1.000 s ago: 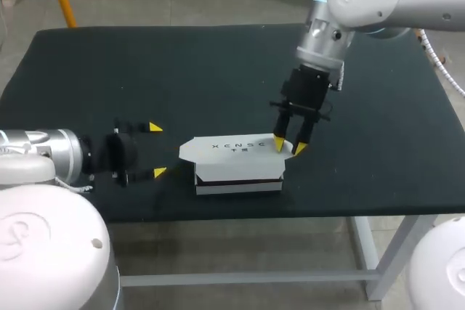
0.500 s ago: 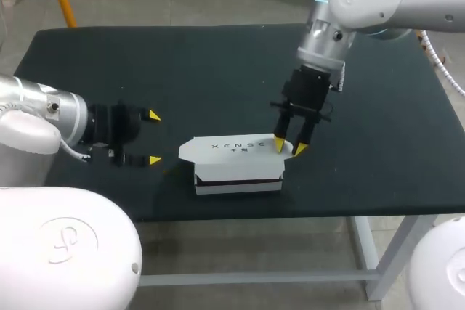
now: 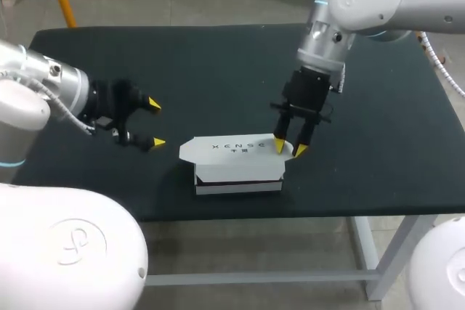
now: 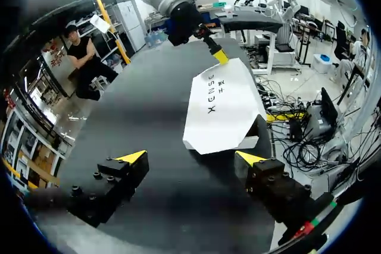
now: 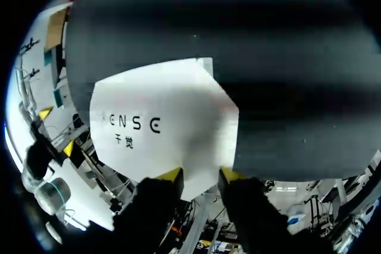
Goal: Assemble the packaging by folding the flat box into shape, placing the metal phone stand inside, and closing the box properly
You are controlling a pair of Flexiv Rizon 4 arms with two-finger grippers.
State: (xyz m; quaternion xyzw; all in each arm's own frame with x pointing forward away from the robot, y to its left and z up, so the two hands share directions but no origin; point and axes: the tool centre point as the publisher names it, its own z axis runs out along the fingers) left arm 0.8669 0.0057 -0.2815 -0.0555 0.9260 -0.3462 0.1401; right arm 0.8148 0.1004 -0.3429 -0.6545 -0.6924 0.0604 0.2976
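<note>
A black desk point(image 3: 218, 63) carries a white box point(image 3: 236, 172) near its front edge, the lid flap point(image 3: 232, 152) lying flat on top.
The right pincer point(image 3: 288, 147) stands on the lid's right end, its fingers a narrow gap apart, tips against the flap, gripping nothing. The left pincer point(image 3: 153, 123) hangs just left of the box, tips pointing toward it, spread wide and empty.

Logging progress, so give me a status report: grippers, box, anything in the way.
Left gripper open, beside box. Right gripper open, tips on lid's other end. Lid down, end flap sticking out. Nothing blocking.
</note>
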